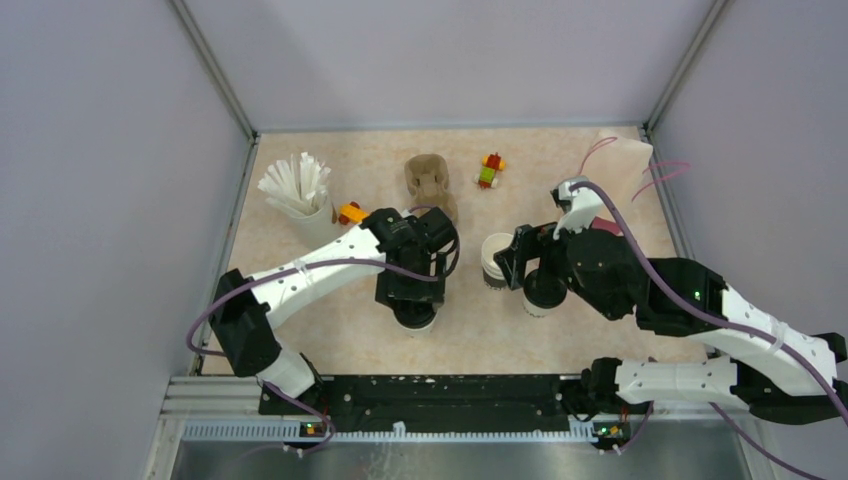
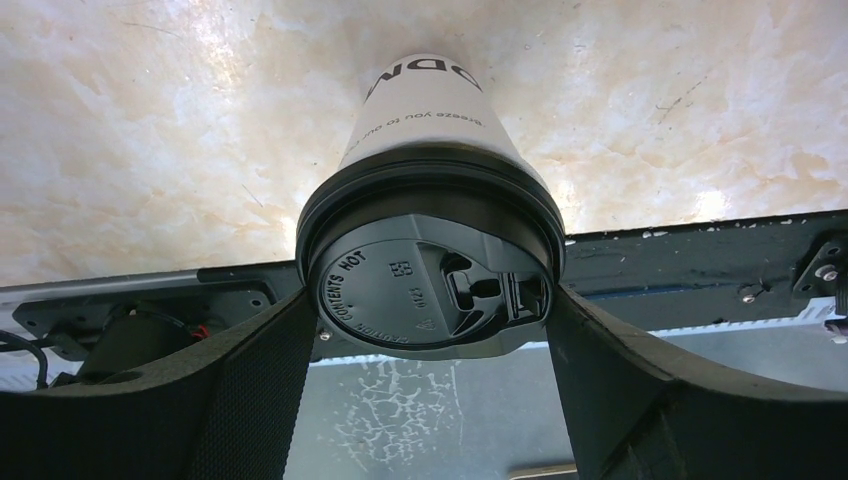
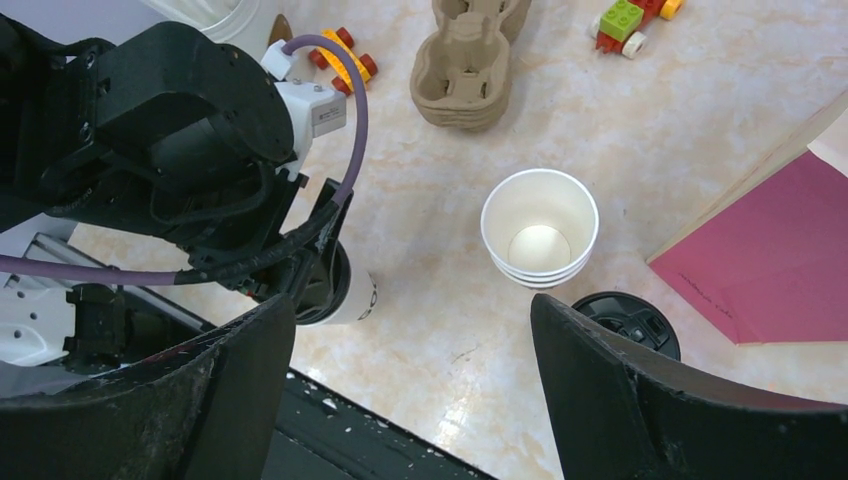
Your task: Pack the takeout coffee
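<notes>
1. Left wrist view
   - The left gripper has its two fingers right against the black top of the cup with a lid, one on each side.
   - I cannot tell if they squeeze the cup or only touch it.
   - The cup stands on the table, near the front edge.
   - I think this cup goes into the tray next.
   - To do that well, hold it firmly but softly, so the paper does not crush.
   - Keep it straight up and lift slowly, so the lid does not pop off.

2. Right wrist view
   - The right gripper is wide open, with nothing in it. It hangs above the table.
   - The open cup stands just past the fingers.
   - A second cup, with its lid on, stands just beside that cup, partly hidden by one finger. A paper bag with a pink bottom lies near it.
   - The tray sits farther back, with nothing in it.
   - I think the cup with the lid has to go into the tray.
   - To do that well, come straight down, hold the cup firmly but softly, keep it straight up and set it down evenly.
   - The rim of the open cup shows more than one ring, so there may be cups stacked inside each other. I cannot count them.

3. Top view, counting
   - Two cups with lids, one under the left gripper and one by the right gripper.
   - One open cup, by the right gripper.
   - One tray, at the back.
   - One cup of sticks.
   - Two toys: an orange toy and a red and green toy.
   - One paper bag with a pink bottom.
</notes>
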`<state>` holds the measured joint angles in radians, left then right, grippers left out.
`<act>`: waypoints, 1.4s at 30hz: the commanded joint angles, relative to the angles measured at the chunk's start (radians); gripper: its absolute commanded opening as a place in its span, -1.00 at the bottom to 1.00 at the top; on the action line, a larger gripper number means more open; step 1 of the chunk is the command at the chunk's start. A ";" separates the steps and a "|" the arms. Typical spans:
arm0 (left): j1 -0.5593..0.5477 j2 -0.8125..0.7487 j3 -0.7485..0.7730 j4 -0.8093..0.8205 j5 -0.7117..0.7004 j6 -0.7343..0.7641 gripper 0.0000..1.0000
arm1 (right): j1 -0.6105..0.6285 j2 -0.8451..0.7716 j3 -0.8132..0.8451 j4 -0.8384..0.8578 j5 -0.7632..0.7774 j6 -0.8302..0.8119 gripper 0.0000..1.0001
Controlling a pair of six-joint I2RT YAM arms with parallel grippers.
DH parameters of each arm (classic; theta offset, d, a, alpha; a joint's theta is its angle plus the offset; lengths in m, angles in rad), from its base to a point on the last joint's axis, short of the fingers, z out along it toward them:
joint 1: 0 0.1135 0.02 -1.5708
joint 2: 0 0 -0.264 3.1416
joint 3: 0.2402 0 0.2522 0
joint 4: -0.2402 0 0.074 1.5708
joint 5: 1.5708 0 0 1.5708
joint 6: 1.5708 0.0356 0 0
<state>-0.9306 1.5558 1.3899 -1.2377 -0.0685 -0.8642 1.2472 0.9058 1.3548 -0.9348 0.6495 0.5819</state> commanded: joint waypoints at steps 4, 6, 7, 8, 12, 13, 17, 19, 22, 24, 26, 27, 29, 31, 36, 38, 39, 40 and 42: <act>-0.005 0.013 0.026 -0.027 -0.005 0.007 0.77 | 0.004 0.001 0.006 0.048 0.026 -0.030 0.72; -0.005 0.013 0.026 -0.015 0.000 0.006 0.78 | 0.003 0.001 0.008 0.047 0.027 -0.030 0.72; -0.005 0.013 0.028 -0.011 0.003 0.005 0.78 | 0.004 -0.001 0.006 0.045 0.027 -0.031 0.72; -0.005 0.014 0.028 -0.007 0.006 0.004 0.78 | 0.003 -0.001 0.004 0.042 0.027 -0.029 0.72; -0.005 0.014 0.026 -0.002 0.015 0.001 0.82 | 0.003 -0.006 -0.007 0.041 0.021 -0.026 0.72; -0.005 0.013 0.027 0.000 0.017 0.001 0.83 | 0.004 -0.007 -0.009 0.042 0.021 -0.026 0.72; -0.004 0.002 0.041 -0.002 0.037 -0.006 0.90 | 0.003 -0.011 -0.016 0.043 0.020 -0.026 0.72; -0.005 -0.012 0.057 0.000 0.045 -0.013 0.96 | 0.003 -0.011 -0.021 0.047 0.011 -0.024 0.73; -0.004 -0.044 0.074 0.016 0.051 -0.033 0.97 | 0.003 -0.010 -0.037 0.067 -0.020 -0.020 0.73; -0.004 -0.069 0.081 0.019 0.032 -0.057 0.97 | 0.004 -0.006 -0.048 0.084 -0.046 -0.013 0.73; -0.002 -0.090 0.092 0.004 -0.011 -0.085 0.98 | 0.003 0.002 -0.060 0.096 -0.072 -0.001 0.73; 0.002 -0.101 0.097 -0.005 -0.042 -0.101 0.97 | 0.003 0.007 -0.066 0.102 -0.091 0.003 0.75; 0.022 -0.129 0.094 -0.015 -0.087 -0.114 0.98 | 0.004 0.018 -0.079 0.109 -0.113 0.017 0.81; 0.072 -0.166 0.073 -0.003 -0.087 -0.104 0.97 | 0.003 0.029 -0.092 0.111 -0.127 0.045 0.90; 0.218 -0.297 -0.042 0.136 0.001 0.026 0.97 | -0.003 0.078 -0.120 0.132 -0.211 0.063 0.94; 0.311 -0.358 -0.112 0.197 0.099 0.064 0.92 | -0.024 0.107 -0.123 0.157 -0.277 0.050 0.92; 0.349 -0.394 -0.162 0.224 0.139 0.076 0.90 | -0.042 0.127 -0.121 0.166 -0.315 0.041 0.89; 0.375 -0.429 -0.194 0.249 0.171 0.083 0.88 | -0.080 0.147 -0.119 0.173 -0.358 0.032 0.86; 0.417 -0.497 -0.264 0.290 0.211 0.091 0.86 | -0.145 0.188 -0.118 0.192 -0.465 0.021 0.78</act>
<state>-0.5781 1.1625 1.2301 -1.0683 0.0074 -0.8337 1.1973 1.0374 1.2339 -0.8165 0.3740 0.6209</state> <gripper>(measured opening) 0.941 0.918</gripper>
